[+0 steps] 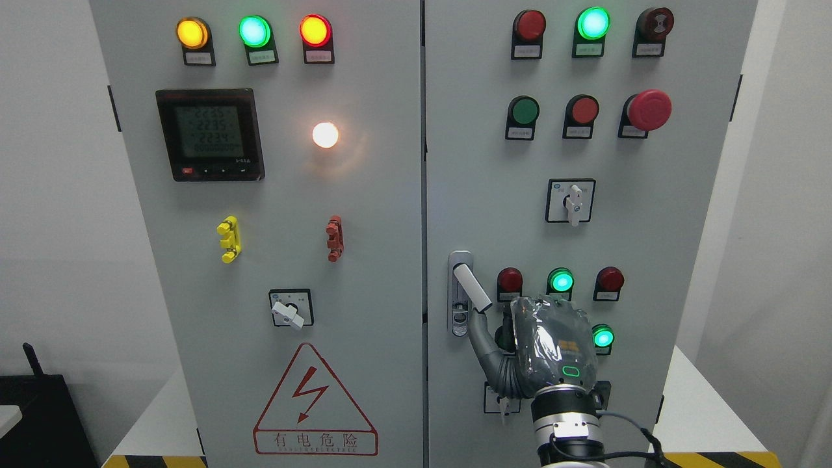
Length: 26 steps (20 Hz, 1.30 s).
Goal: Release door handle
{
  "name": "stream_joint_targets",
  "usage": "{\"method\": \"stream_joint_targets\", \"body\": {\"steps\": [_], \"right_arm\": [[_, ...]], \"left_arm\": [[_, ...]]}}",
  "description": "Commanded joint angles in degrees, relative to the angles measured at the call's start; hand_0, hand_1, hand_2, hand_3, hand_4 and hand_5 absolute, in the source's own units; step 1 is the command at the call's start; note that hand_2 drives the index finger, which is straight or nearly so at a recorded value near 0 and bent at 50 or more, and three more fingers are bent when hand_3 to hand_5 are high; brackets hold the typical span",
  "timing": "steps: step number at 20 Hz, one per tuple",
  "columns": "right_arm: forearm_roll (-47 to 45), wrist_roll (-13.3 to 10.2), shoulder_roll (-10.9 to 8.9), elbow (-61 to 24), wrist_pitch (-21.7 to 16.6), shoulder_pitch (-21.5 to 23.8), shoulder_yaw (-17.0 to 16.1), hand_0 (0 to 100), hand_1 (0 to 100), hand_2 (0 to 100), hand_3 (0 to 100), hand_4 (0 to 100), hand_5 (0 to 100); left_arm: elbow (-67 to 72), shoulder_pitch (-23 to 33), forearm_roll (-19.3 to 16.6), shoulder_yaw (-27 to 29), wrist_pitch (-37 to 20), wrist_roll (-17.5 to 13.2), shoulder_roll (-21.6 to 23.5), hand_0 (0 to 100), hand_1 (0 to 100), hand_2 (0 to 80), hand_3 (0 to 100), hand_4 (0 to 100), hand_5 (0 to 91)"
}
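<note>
— Where's the door handle (472, 287)?
— On the right cabinet door (650, 169), near its left edge; it's swung out of its latch plate (459, 312), tilted down to the right.
— And the right hand (549, 344)?
— Just right of it, back toward the camera. The thumb (484, 341) reaches up to the handle's lower tip, seemingly touching. The other fingers are hidden, so I can't tell whether they're curled or spread.
— Nearby?
— Lit green lamps (561, 281) just above and right of the hand.
</note>
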Motion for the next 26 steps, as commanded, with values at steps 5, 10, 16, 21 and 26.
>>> {"method": "stream_joint_targets", "body": {"steps": [5,10,16,21,26], "right_arm": [[0.0,0.0,0.05,-0.3,0.0,-0.3,-1.0,60,8,98,100,88,99],[0.0,0.0,0.05,-0.3,0.0,-0.7,-1.5,60,8,98,100,88,99],[0.0,0.1,0.05,-0.4,0.0,-1.2,-1.6,60,8,98,100,88,99],[0.0,0.2,0.05,-0.6,-0.1,-1.3,-1.6,60,8,98,100,88,99],[0.0,0.3,-0.04,-0.6,-0.1,-1.3,-1.7,60,8,98,100,88,99]], "left_arm": [[0.0,-1.4,0.0,1.0,0.0,0.0,0.0,12,39,0.0,0,0,0.0],[0.0,-1.4,0.0,1.0,0.0,0.0,0.0,12,39,0.0,0,0,0.0],[0.0,-1.5,0.0,1.0,0.0,0.0,0.0,12,39,0.0,0,0,0.0],[0.0,-1.5,0.0,1.0,0.0,0.0,0.0,12,39,0.0,0,0,0.0],[0.0,-1.5,0.0,1.0,0.0,0.0,0.0,12,39,0.0,0,0,0.0]]}}
